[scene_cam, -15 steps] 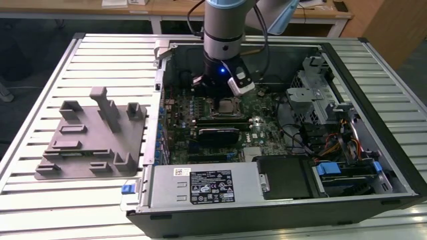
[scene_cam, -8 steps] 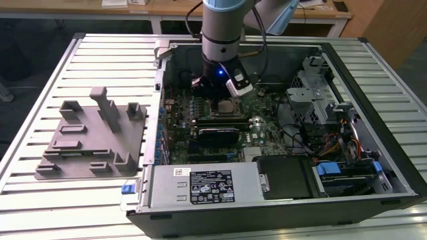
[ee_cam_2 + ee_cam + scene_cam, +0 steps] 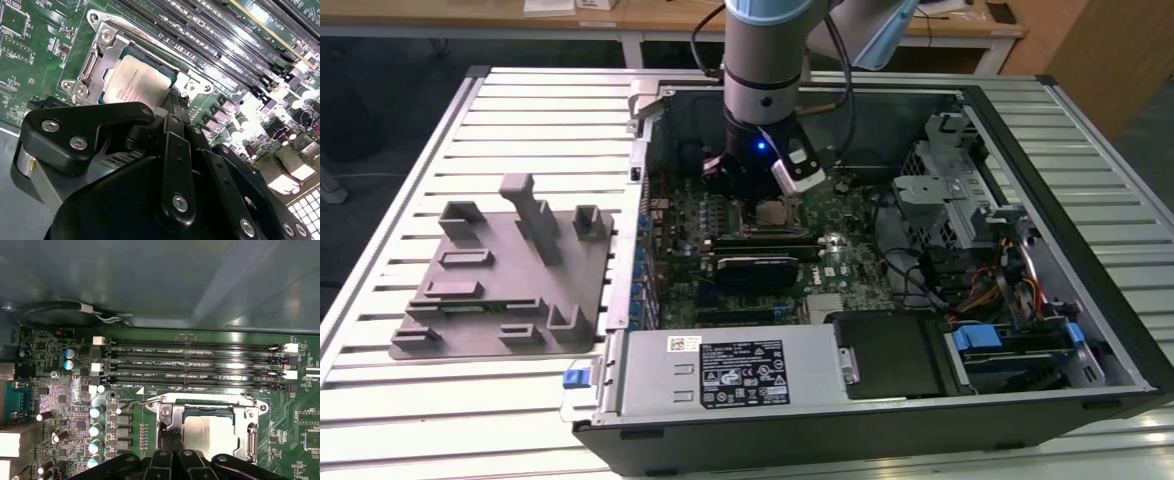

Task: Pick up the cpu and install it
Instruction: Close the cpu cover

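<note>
The cpu (image 3: 137,82) lies seated in the socket (image 3: 107,50), so placing looks done; the end effector (image 3: 173,102), closed on nothing, hangs just beside it, with the grey tray (image 3: 494,290) well apart at nine o'clock in the exterior view.

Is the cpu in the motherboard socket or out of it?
In: the cpu lies flat within the socket frame, in the second wrist view.

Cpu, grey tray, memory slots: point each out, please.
cpu (image 3: 137,81): second wrist view, middle of its silvery top.
grey tray (image 3: 520,285): exterior view, bare flat base between its blocks.
memory slots (image 3: 195,362): first wrist view, middle of the black rows.
</note>
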`<state>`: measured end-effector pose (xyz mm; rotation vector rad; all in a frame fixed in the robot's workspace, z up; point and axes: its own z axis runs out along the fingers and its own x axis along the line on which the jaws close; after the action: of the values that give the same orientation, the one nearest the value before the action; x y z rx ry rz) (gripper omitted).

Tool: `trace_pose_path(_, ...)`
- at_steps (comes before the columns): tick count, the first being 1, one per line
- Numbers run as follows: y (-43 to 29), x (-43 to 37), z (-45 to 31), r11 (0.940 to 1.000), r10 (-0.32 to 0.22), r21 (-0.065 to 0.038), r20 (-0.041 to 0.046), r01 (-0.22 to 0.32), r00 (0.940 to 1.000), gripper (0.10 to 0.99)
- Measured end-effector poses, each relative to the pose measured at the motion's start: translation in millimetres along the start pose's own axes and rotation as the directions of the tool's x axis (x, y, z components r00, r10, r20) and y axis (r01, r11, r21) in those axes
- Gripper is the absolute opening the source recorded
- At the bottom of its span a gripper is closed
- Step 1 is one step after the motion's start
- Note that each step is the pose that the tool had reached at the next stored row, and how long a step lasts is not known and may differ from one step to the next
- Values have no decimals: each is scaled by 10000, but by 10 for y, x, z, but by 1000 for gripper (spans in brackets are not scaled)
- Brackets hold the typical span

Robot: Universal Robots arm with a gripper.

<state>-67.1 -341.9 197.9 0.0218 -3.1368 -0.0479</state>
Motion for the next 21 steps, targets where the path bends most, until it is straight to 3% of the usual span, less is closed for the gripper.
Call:
trace_pose_path(11,1,-1,4,10000,0,-6,5,0,10000,106)
trace_pose_path(21,4,0,-90,10000,0,-5,3,0,10000,106)
